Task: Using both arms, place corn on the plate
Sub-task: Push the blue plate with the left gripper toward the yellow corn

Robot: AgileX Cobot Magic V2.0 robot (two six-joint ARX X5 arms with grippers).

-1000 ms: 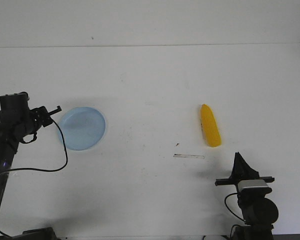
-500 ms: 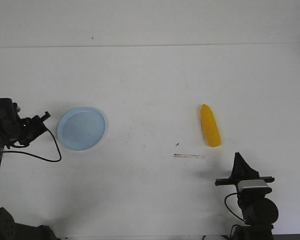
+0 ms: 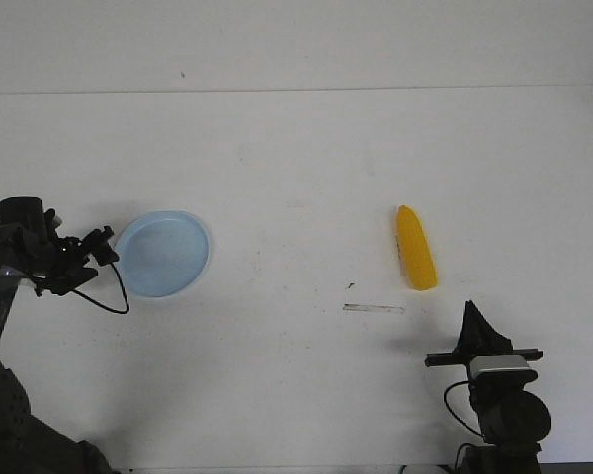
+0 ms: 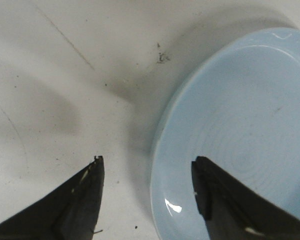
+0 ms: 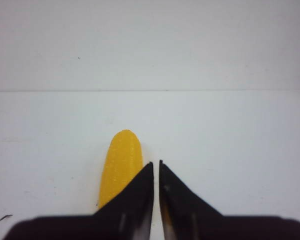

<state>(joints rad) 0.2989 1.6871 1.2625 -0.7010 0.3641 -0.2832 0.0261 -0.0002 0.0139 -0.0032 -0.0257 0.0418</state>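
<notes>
Spreading wide and white across the whole front view, a flat matte counter [image 3: 296,158], lightly scuffed and speckled. Resting on its left side, a round shallow pale blue plastic plate [image 3: 164,253] with a low rim, lying flat and holding nothing. Reaching in from the left edge, a black left arm [image 3: 20,259] with a looping black cable, ending in the left gripper [image 3: 105,245] just beside the plate's left rim. Showing in the left wrist view as two pointed black fingers [image 4: 85,197] spread well apart, one over bare counter, the other over the plate's inner surface, the rim running between them; touching or hovering, impossible to say. Standing at the near right edge, a black right arm [image 3: 504,400] carrying a grey-white camera module, its right gripper [image 3: 471,318] pointing away toward the far edge. Appearing in the right wrist view with tips pressed nearly together, only a thin slit between, pinching nothing. Lying on the counter's right half, well apart from the plate, a bumpy bright yellow tapered toy corn cob [image 3: 415,248], just beyond the right gripper and slightly to its left, untouched.
</notes>
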